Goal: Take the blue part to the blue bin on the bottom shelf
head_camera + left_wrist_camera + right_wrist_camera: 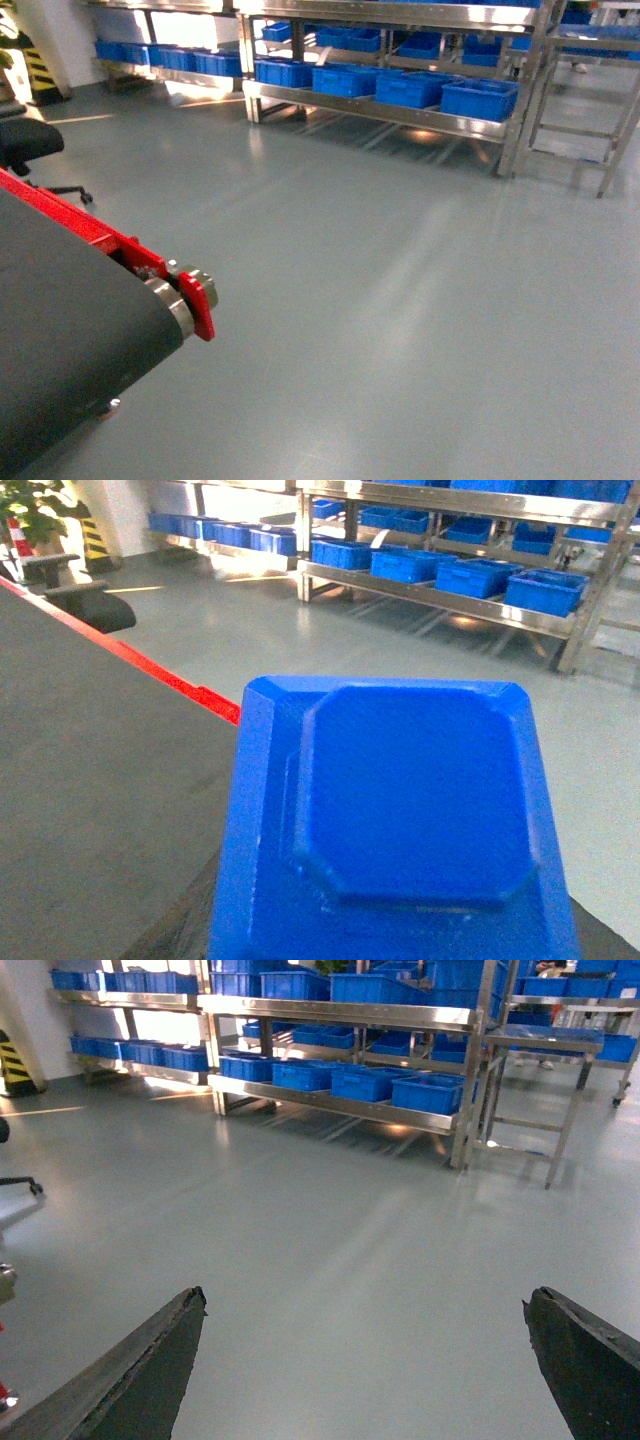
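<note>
Your left claw holds the blue part (410, 810), which fills the lower centre of the left wrist view; its jaws are hidden, so the grip is a judgement. The right gripper (365, 1360) stands wide and empty. The blue bins (478, 98) on the bottom shelf (390, 113) sit at upper right, well apart across open floor (400, 300).

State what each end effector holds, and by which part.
Left end effector apparently grips the blue part by its near end, dark fingers flanking it. Right end effector holds nothing; open above floor.
</note>
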